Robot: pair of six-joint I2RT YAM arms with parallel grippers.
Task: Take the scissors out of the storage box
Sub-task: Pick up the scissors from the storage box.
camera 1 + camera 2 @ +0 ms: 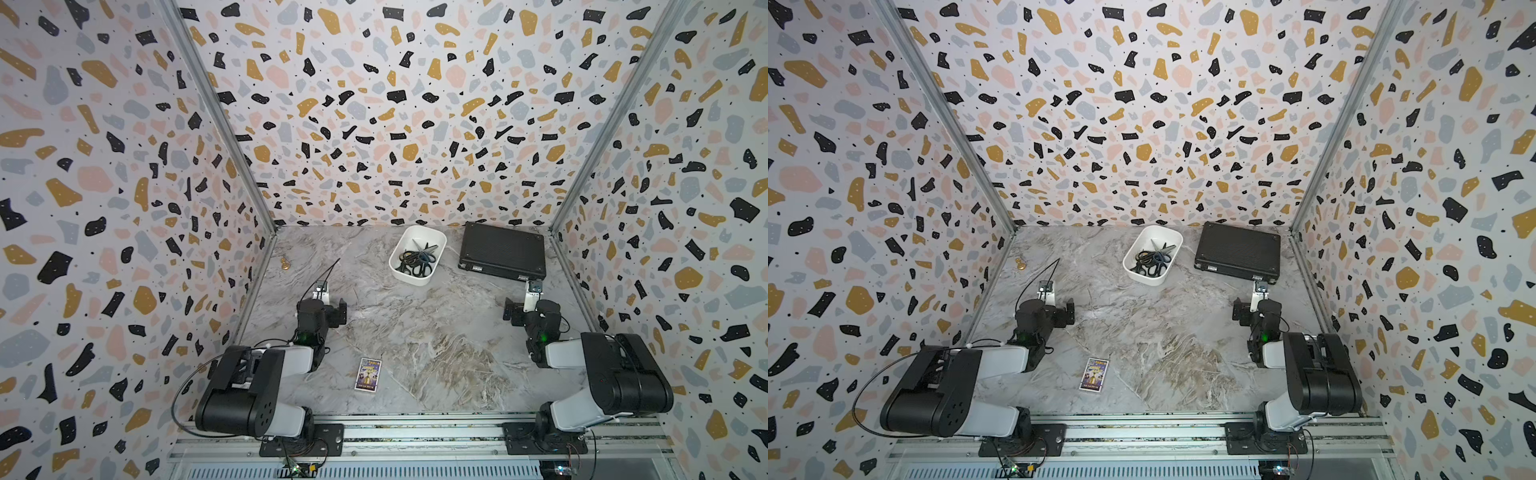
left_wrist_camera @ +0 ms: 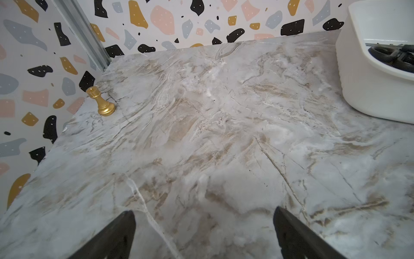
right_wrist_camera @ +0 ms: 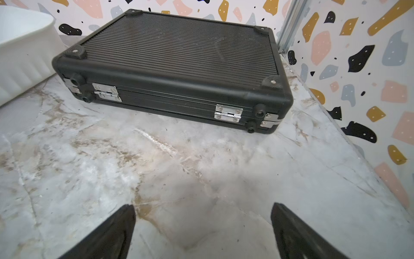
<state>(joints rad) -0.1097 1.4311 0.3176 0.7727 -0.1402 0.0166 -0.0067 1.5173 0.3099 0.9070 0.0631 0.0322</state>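
Note:
The white storage box (image 1: 432, 233) (image 1: 1170, 235) stands near the back wall in both top views. Several scissors (image 1: 415, 262) (image 1: 1150, 262) lie heaped inside it, with dark handles toward the front and slim blades toward the back. In the left wrist view, the left gripper (image 2: 203, 215) is open over bare tabletop, well short of the box (image 2: 369, 89), where dark scissor handles (image 2: 385, 53) show. In the right wrist view, the right gripper (image 3: 202, 210) is also open and empty, facing a black case, with the box wall (image 3: 22, 62) off to one side.
A flat black ribbed case with metal latches (image 1: 503, 251) (image 3: 174, 56) lies right of the box by the back right corner. A gold chess piece (image 1: 284, 263) (image 2: 100, 103) stands by the left wall. A small card pack (image 1: 367, 375) lies near the front. Patterned walls enclose three sides.

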